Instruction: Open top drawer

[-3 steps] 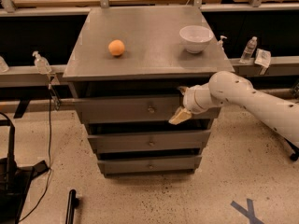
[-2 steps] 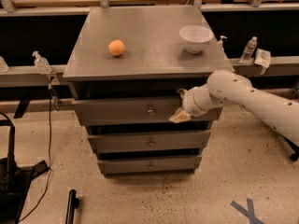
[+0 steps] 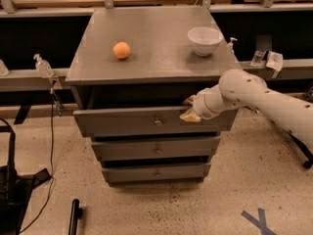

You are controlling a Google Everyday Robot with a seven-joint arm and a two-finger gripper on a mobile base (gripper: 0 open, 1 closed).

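The claw (image 3: 190, 108) sits at the upper edge of the top drawer (image 3: 122, 124), on its right part, a little to the right of the knob (image 3: 158, 122). It touches the front panel there, partly over the dark gap behind the panel and partly in front of the grey face. It is clamped on that edge, not only resting against it. The white arm (image 3: 264, 99) reaches in from the right, low and nearly level, with its wrist just below the worktop (image 3: 156, 62).

The top drawer stands a little way out from the cabinet: its front sits forward of the worktop's edge, with a dark opening showing above it. Its front is wider than the second drawer (image 3: 127, 150) and third drawer (image 3: 127, 174) beneath, each set further back, with its own small knob at centre.

On the worktop an orange (image 3: 121, 50) lies toward the left and a white bowl (image 3: 204, 40) stands toward the right, well apart. A clear bottle (image 3: 43, 66) stands on the rail to the cabinet's left.
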